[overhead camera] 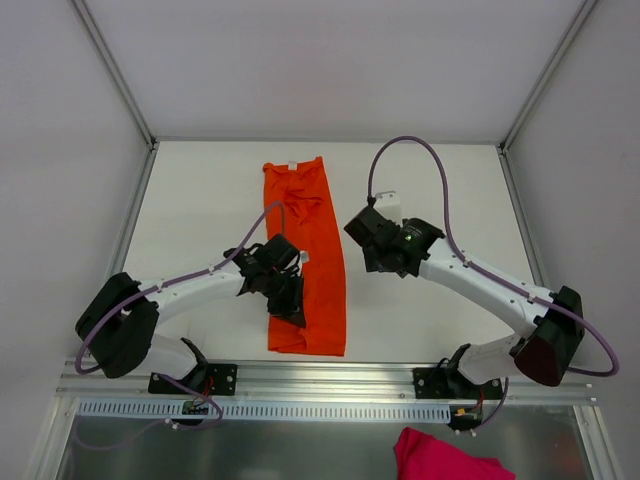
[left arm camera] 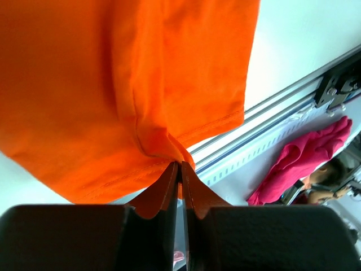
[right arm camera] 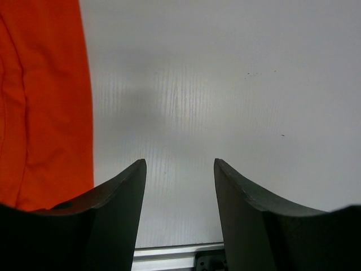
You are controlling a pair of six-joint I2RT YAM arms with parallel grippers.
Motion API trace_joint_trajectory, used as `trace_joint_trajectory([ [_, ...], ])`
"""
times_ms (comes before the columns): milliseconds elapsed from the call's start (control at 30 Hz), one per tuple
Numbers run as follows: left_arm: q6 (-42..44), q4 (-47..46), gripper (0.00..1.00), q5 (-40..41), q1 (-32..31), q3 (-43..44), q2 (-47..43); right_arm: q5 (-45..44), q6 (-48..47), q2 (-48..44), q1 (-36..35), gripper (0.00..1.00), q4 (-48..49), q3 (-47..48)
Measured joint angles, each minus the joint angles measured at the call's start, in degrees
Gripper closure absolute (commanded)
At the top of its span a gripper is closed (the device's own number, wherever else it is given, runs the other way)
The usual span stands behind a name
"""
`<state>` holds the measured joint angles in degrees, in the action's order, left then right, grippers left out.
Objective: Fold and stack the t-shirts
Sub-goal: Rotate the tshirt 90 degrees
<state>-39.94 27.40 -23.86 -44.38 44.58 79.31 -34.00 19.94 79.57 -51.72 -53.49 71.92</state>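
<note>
While the orange t-shirt (overhead camera: 305, 258) lies folded into a long narrow strip on the white table (overhead camera: 200, 200) between the two arms, collar end far and hem near, we have only one hold on it. The left gripper (left arm camera: 180, 166) is pinched tight on a small gather of fabric at the near left part of the strip, close to the hem, and the cloth puckers into its tips. The right gripper (right arm camera: 179, 164) stands half-wide and holds nothing; it hovers over bare table just beside the strip's right edge.

We judge the next fold to be the risky part. The left pinch looks shallow, right at the fingertips, so a quick lift could let the fabric slide out, or bring up only the top layer and peel the earlier fold open. We cannot tell from the wrist view how many layers are caught. With one corner gripped and the right side free, raising it alone would likely drag the strip askew and leave a crooked, bunched fold. If the right gripper closes where it hangs now, it would meet table rather than cloth.

A pink garment (overhead camera: 445, 455) lies beyond the near rail (overhead camera: 330, 372), well apart from the orange one, so we see nothing stacked yet.
</note>
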Motion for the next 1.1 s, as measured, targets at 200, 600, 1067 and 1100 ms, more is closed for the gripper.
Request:
trace_joint_trajectory([
  [200,1.92,-0.22,0.91,-2.78,-3.91,3.76,5.14,0.42,-0.35,1.20,-0.28,0.45,0.26,0.09],
  [600,7.15,3.17,0.11,-2.67,-11.10,10.64,10.32,0.52,-0.98,1.77,-0.42,0.45,0.35,0.20],
  [1067,-5.86,12.81,0.10,21.44,-5.79,-0.24,-10.23,2.21,-0.92,-0.57,-1.66,0.46,1.25,-0.28],
  [1100,-6.32,12.85,0.10,21.42,-5.16,-1.38,-10.36,2.23,-0.94,-0.70,-1.68,0.46,1.25,-0.28],
])
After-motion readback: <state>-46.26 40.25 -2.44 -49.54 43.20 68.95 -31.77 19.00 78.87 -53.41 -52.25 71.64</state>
